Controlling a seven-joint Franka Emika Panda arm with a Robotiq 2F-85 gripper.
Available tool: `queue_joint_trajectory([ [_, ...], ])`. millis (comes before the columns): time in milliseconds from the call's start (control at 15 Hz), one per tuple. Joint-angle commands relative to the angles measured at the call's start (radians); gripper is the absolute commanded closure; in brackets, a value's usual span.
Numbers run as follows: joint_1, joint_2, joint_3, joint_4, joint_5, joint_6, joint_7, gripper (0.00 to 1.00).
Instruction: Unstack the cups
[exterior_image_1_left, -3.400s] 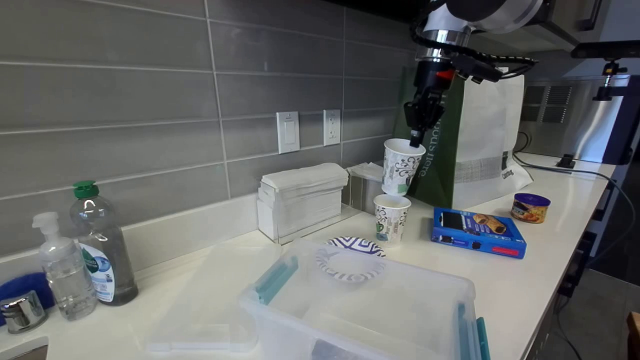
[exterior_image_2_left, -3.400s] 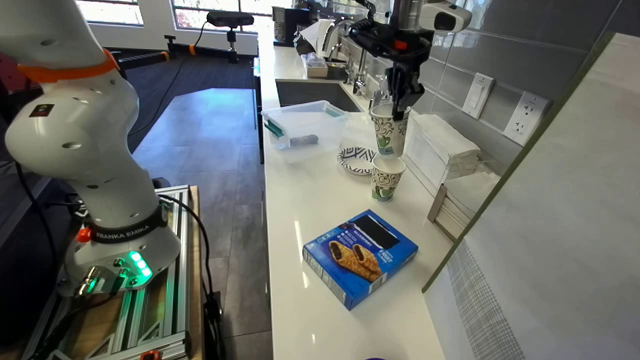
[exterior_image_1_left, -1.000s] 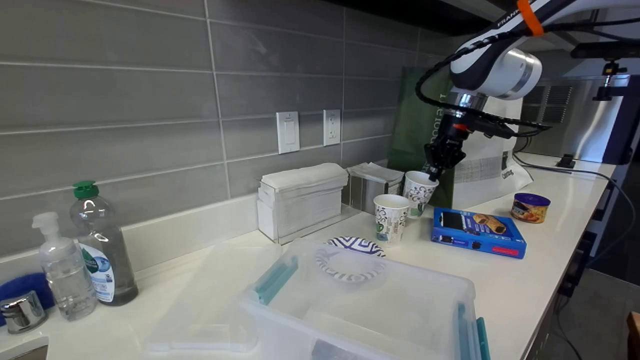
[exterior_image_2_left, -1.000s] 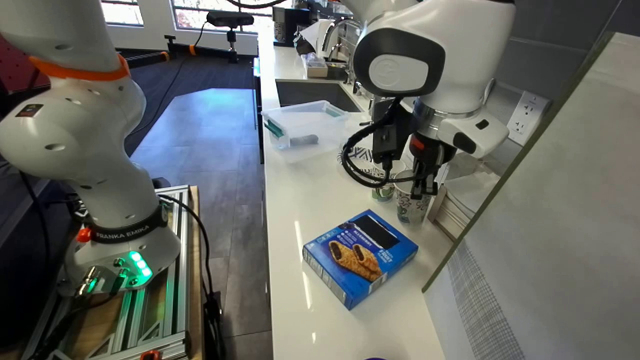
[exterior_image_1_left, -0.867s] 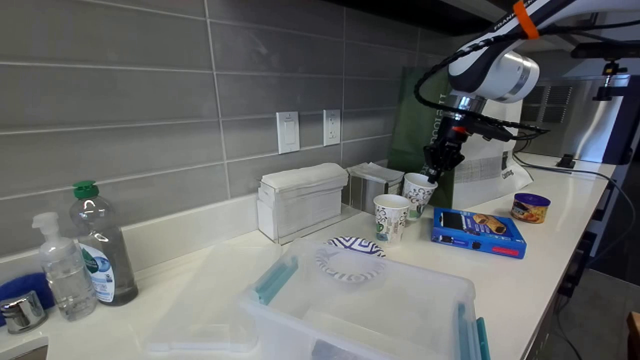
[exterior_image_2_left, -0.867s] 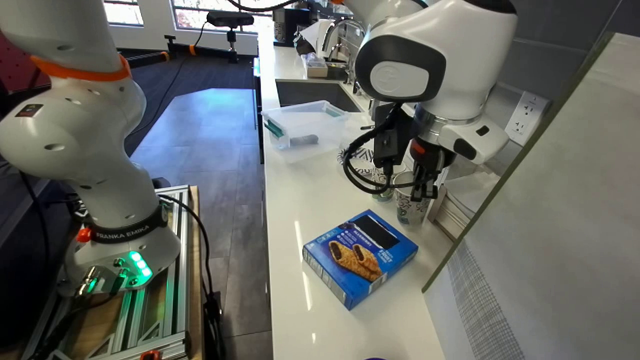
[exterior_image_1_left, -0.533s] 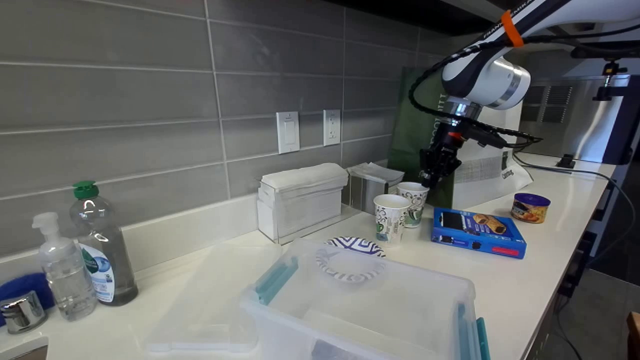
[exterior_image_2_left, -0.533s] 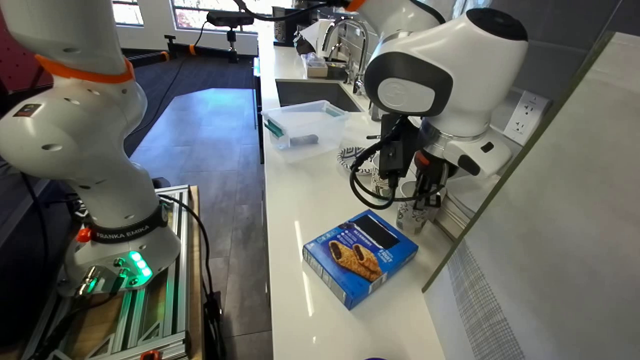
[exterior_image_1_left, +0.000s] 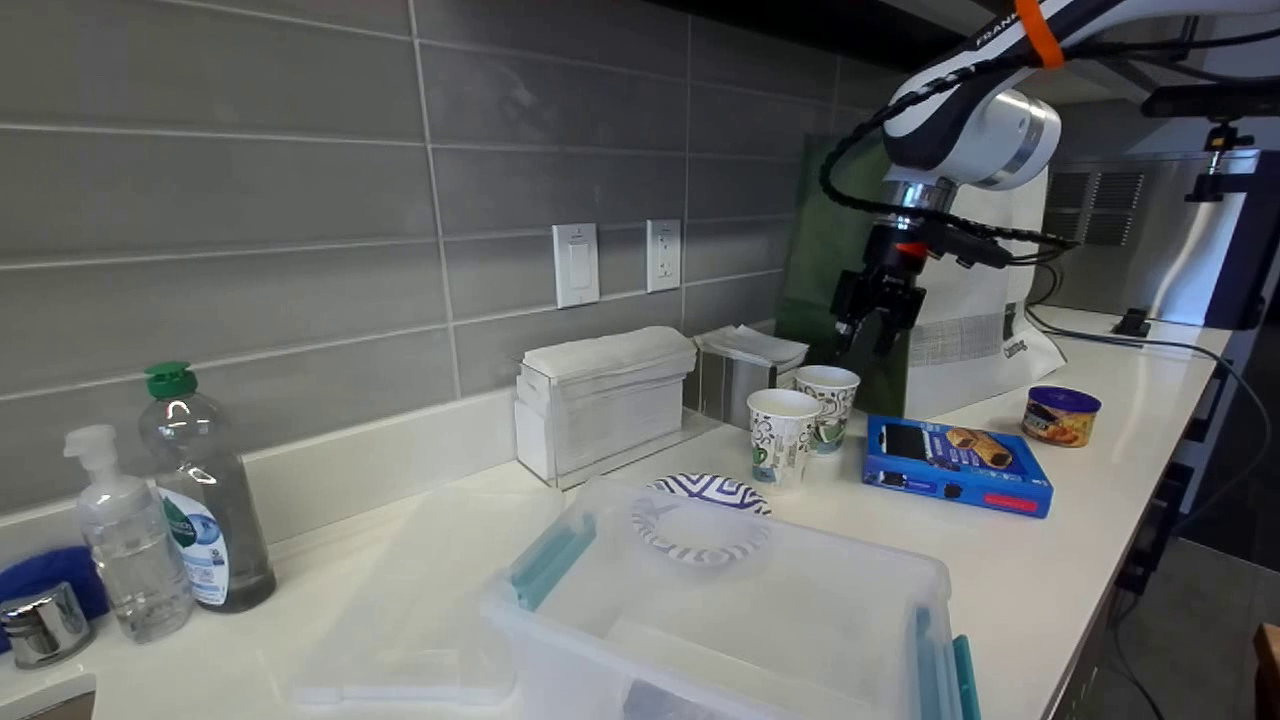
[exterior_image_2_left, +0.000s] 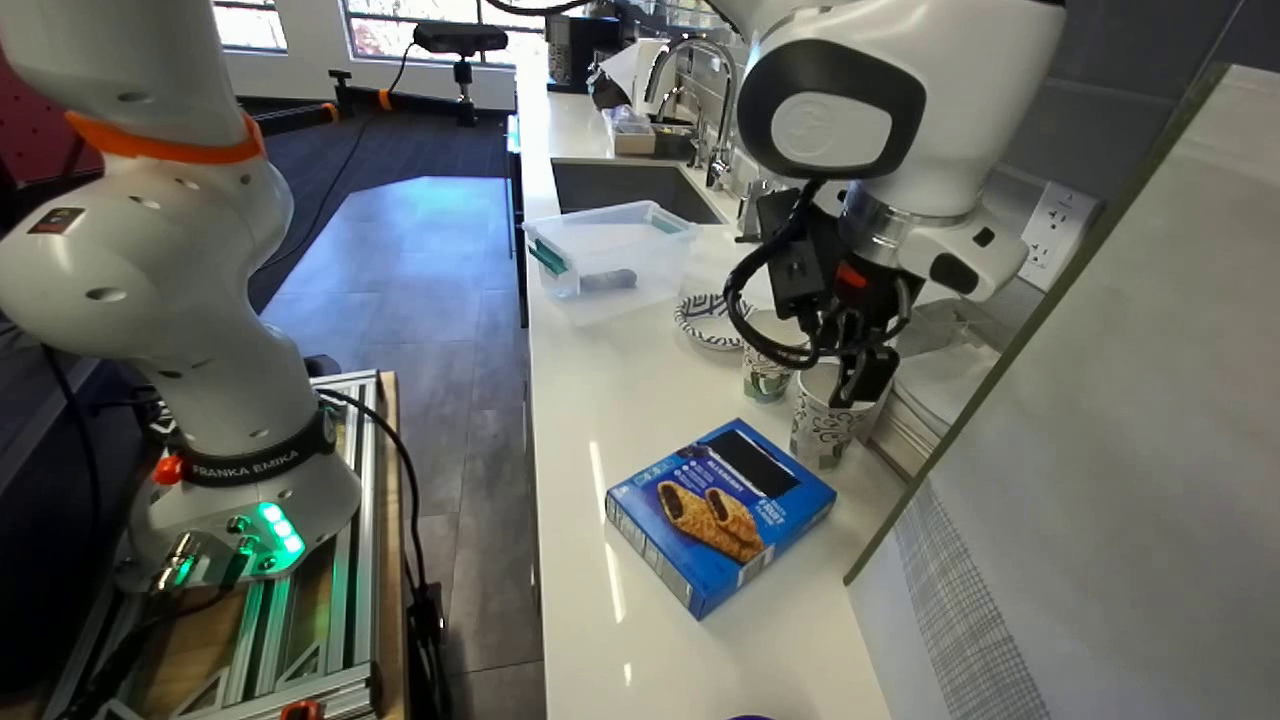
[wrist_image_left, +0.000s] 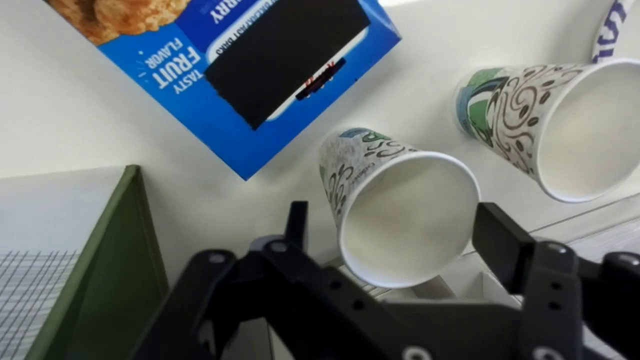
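Two white paper cups with dark swirl print stand upright and separate on the counter. One cup (exterior_image_1_left: 777, 445) is closer to the patterned bowl; the other cup (exterior_image_1_left: 832, 425) is right beside it, by the green bag. Above that second cup my gripper (exterior_image_1_left: 866, 340) hangs open, its fingers spread and holding nothing. In the wrist view the gripper (wrist_image_left: 390, 212) has the mouth of the cup (wrist_image_left: 362, 162) below and between its fingers, while the bowl-side cup (wrist_image_left: 522, 110) lies off to the right. The arm's cable partly covers the cups in an exterior view (exterior_image_2_left: 822, 435).
A blue snack box (exterior_image_1_left: 955, 465) lies close to the cups. Around them are the patterned bowl (exterior_image_1_left: 710, 488), a clear plastic bin (exterior_image_1_left: 720, 610), towel dispensers (exterior_image_1_left: 605, 400) and a green-and-white bag (exterior_image_1_left: 965, 300). A round tin (exterior_image_1_left: 1062, 415) sits farther along the counter.
The cup lifted over its mate was carried to the bag side and lowered onto the counter. Within the last half second my gripper let go of it, opened wide and rose slightly.
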Motion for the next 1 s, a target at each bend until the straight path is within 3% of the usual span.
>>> queue_joint_trajectory([
  [0,0.044,-0.116,0.013,-0.100,-0.251,0.048,0.125,0.00],
  [267,0.076,-0.259,0.062,-0.230,-0.558,0.156,0.364,0.00],
  [467,0.068,-0.377,0.131,-0.301,-0.756,0.162,0.546,0.00],
  [667,0.073,-0.498,0.193,-0.320,-0.720,-0.001,0.613,0.00],
  [800,0.105,-0.563,0.191,-0.286,-0.558,-0.197,0.519,0.00],
  [933,0.118,-0.610,0.181,-0.235,-0.465,-0.377,0.460,0.00],
])
